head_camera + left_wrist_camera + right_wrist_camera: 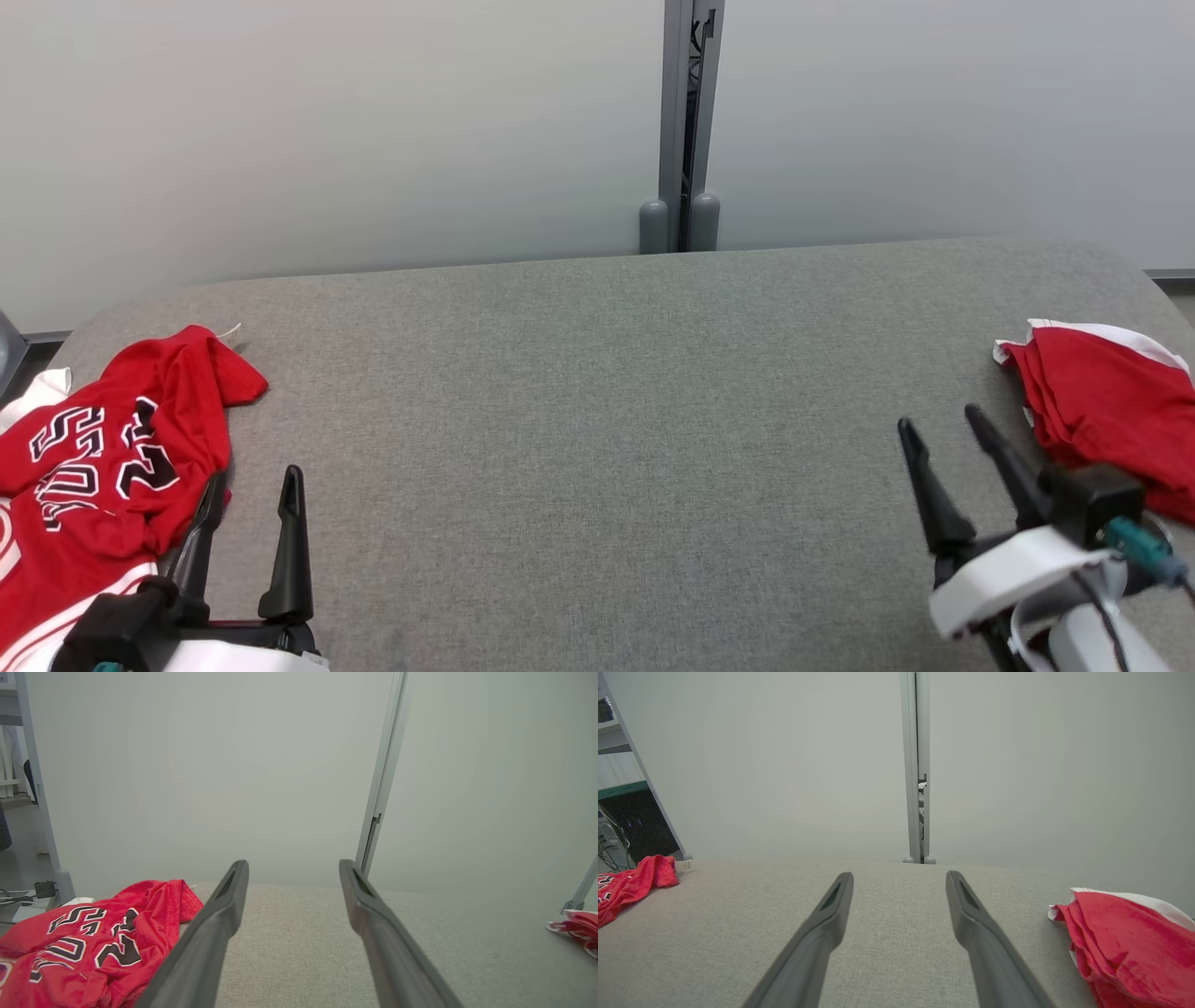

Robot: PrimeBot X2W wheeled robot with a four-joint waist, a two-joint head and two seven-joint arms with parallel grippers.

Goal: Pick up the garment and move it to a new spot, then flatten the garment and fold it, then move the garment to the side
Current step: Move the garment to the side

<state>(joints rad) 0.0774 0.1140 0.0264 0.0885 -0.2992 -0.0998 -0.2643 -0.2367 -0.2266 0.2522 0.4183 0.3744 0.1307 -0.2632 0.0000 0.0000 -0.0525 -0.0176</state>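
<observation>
A crumpled red jersey [103,467] with black-and-white lettering lies at the left end of the grey table [597,420]; it also shows in the left wrist view as the jersey [93,947] and far left as the jersey [626,886]. My left gripper [252,490] stands open just right of it, its left finger well above the cloth's edge, nothing between the fingers [224,914]. A folded red garment with white trim [1102,420] lies at the right end, seen too as the garment [1134,938]. My right gripper [943,434] is open just left of it, empty.
A pale partition wall with a grey post [686,121] runs behind the table's far edge. The table's corners are rounded. Cables and shelving [612,830] stand beyond the left end.
</observation>
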